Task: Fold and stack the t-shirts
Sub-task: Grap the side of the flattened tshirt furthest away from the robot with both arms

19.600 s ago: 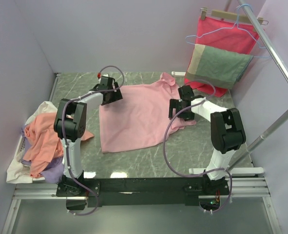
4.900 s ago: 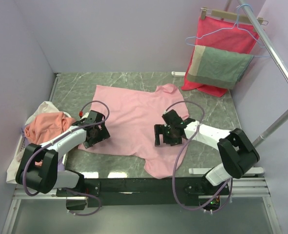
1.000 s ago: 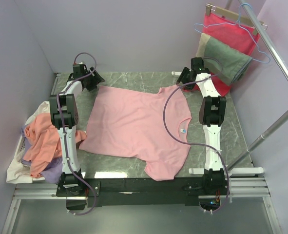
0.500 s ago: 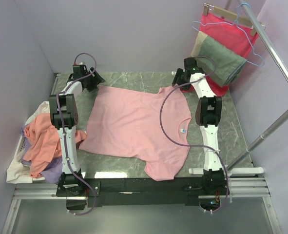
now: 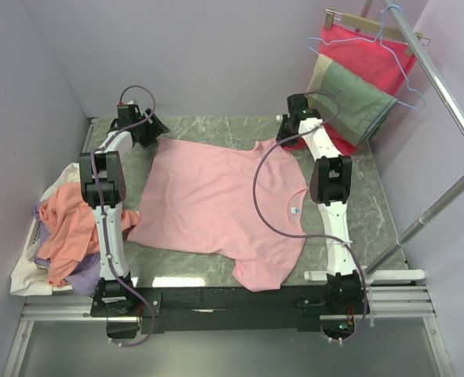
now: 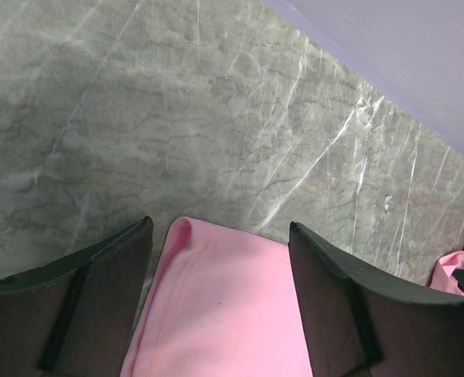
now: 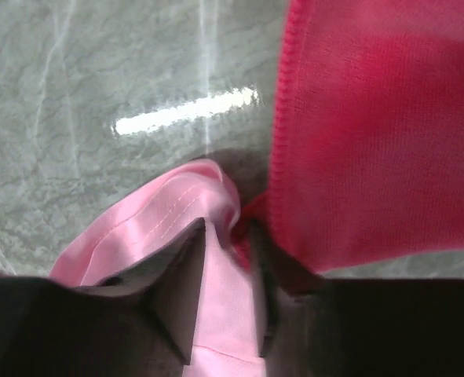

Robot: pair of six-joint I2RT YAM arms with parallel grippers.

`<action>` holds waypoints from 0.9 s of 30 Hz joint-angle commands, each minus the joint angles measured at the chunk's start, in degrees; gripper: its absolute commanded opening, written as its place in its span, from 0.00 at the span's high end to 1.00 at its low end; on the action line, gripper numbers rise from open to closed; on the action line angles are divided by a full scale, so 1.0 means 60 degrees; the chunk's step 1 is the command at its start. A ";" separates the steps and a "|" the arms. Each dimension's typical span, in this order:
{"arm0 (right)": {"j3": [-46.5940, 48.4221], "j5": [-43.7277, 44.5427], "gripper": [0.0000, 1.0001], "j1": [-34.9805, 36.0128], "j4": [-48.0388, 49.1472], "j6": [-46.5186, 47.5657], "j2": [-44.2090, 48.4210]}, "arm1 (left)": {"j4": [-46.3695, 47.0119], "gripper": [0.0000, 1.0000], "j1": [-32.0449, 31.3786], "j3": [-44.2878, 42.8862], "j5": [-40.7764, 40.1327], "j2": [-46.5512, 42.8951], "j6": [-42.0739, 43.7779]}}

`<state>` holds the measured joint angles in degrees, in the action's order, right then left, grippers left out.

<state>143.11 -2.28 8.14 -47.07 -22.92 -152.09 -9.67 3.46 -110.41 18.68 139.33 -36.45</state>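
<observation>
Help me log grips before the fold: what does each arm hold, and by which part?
Right fingers are parted at the pink shirt's far sleeve edge, holding nothing. Left fingers stand open over the shirt's hem corner, holding nothing.

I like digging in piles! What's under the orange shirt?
Beneath the orange shirt, lilac cloth and white cloth peek out. Anything deeper is covered.

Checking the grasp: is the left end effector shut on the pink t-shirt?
No, the left end effector stands wide open astride the pink t-shirt corner.
</observation>
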 commanded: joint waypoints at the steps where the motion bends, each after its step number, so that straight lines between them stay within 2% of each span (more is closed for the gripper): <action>1: -0.0616 0.0147 0.44 -0.0390 0.0066 -0.0471 0.0387 | -0.1420 0.23 -0.0035 0.0311 0.0022 0.0275 0.0288; 4: -0.0561 -0.0029 0.36 -0.0639 0.0023 -0.0735 0.0359 | -0.1450 0.22 -0.0035 0.0457 -0.0109 0.0216 0.0347; 7: -0.0414 -0.0278 0.35 -0.0829 -0.0094 -0.0868 0.0212 | -0.1508 0.21 -0.0035 0.0530 -0.0183 0.0187 0.0362; 13: -0.1437 0.0817 0.32 -0.0859 0.0461 -0.1292 0.1016 | -0.1494 0.21 -0.0021 0.0575 -0.0139 0.0187 0.0362; 14: -0.1425 0.1197 0.29 -0.0859 0.0535 -0.1278 0.1192 | -0.1494 0.21 -0.0021 0.0575 -0.0125 0.0187 0.0376; 18: -0.1306 0.1625 0.28 -0.0786 0.0754 -0.0781 0.1690 | -0.1464 0.21 -0.0035 0.0604 -0.0183 0.0114 0.0405; 22: -0.2681 0.1304 0.28 -0.0435 0.1925 -0.0064 0.2671 | -0.1406 0.21 -0.0021 0.0560 -0.0081 0.0158 0.0347; 24: -0.2597 0.1245 0.28 -0.0303 0.1913 -0.0019 0.2688 | -0.1406 0.21 -0.0035 0.0589 -0.0095 0.0129 0.0347; 27: -0.1648 0.0879 0.28 -0.0215 0.1576 0.0098 0.2176 | -0.1391 0.21 -0.0021 0.0677 -0.0139 0.0026 0.0391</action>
<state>127.68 3.77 5.15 -39.77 -24.86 -141.01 -9.52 3.42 -109.56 18.81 138.78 -35.57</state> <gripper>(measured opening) 0.721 0.787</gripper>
